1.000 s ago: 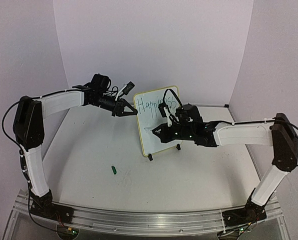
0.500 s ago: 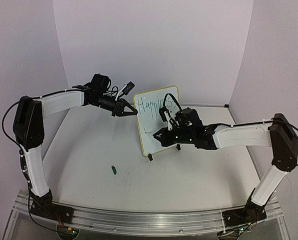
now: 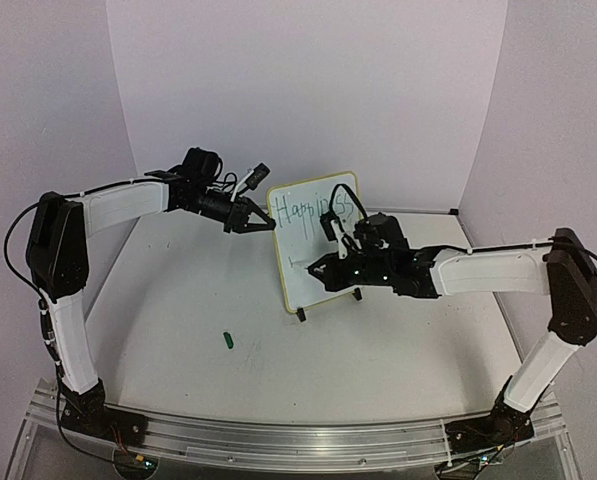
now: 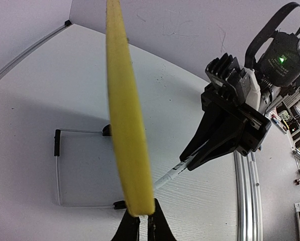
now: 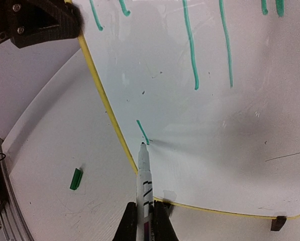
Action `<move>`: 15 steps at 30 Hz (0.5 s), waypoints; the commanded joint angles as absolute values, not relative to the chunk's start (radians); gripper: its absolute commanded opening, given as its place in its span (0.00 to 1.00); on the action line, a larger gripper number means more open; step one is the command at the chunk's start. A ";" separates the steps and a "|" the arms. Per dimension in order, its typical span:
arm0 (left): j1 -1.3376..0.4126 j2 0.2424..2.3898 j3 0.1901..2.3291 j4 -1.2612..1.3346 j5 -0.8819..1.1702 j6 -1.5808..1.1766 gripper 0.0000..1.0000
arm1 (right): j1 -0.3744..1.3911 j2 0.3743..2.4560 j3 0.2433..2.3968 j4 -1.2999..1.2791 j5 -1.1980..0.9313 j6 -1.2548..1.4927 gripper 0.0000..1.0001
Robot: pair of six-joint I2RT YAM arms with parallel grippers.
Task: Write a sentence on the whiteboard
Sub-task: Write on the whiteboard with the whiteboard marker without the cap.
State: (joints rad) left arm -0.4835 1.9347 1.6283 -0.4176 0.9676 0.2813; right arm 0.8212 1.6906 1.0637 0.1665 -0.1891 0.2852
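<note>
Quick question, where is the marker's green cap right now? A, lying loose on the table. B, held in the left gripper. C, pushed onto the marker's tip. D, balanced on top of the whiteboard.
A: the green cap lies by itself on the table, in front of the whiteboard, while the marker held in the right gripper has its tip bare against the board.
</note>
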 commanded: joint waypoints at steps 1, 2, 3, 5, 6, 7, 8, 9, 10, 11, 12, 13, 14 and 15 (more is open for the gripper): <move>-0.495 1.931 1.615 -0.526 0.950 0.294 0.00 | 0.835 1.624 1.086 0.183 -0.182 0.272 0.00; -0.495 1.930 1.614 -0.526 0.950 0.294 0.00 | 0.836 1.625 1.092 0.184 -0.171 0.269 0.00; -0.495 1.930 1.614 -0.526 0.950 0.294 0.00 | 0.837 1.628 1.097 0.186 -0.159 0.266 0.00; -0.495 1.931 1.614 -0.526 0.950 0.293 0.00 | 0.837 1.638 1.109 0.189 -0.139 0.261 0.00; -0.495 1.930 1.615 -0.526 0.951 0.294 0.00 | 0.837 1.645 1.116 0.189 -0.134 0.259 0.00; -0.495 1.930 1.615 -0.525 0.951 0.294 0.00 | 0.837 1.654 1.124 0.189 -0.133 0.256 0.00; -0.495 1.931 1.615 -0.525 0.950 0.293 0.00 | 0.837 1.661 1.132 0.189 -0.133 0.255 0.00; -0.495 1.930 1.614 -0.525 0.950 0.293 0.00 | 0.837 1.668 1.139 0.189 -0.132 0.253 0.00; -0.495 1.931 1.614 -0.526 0.951 0.293 0.00 | 0.836 1.673 1.144 0.190 -0.133 0.252 0.00; -0.495 1.930 1.615 -0.526 0.950 0.293 0.00 | 0.837 1.679 1.148 0.190 -0.131 0.250 0.00; -0.495 1.929 1.615 -0.527 0.950 0.293 0.00 | 0.837 1.681 1.150 0.192 -0.128 0.250 0.00; -0.495 1.929 1.615 -0.527 0.950 0.293 0.00 | 0.838 1.683 1.152 0.193 -0.125 0.249 0.00; -0.495 1.929 1.615 -0.527 0.951 0.294 0.00 | 0.838 1.686 1.153 0.195 -0.125 0.249 0.00; -0.495 1.929 1.615 -0.527 0.952 0.294 0.00 | 0.837 1.688 1.155 0.196 -0.124 0.249 0.00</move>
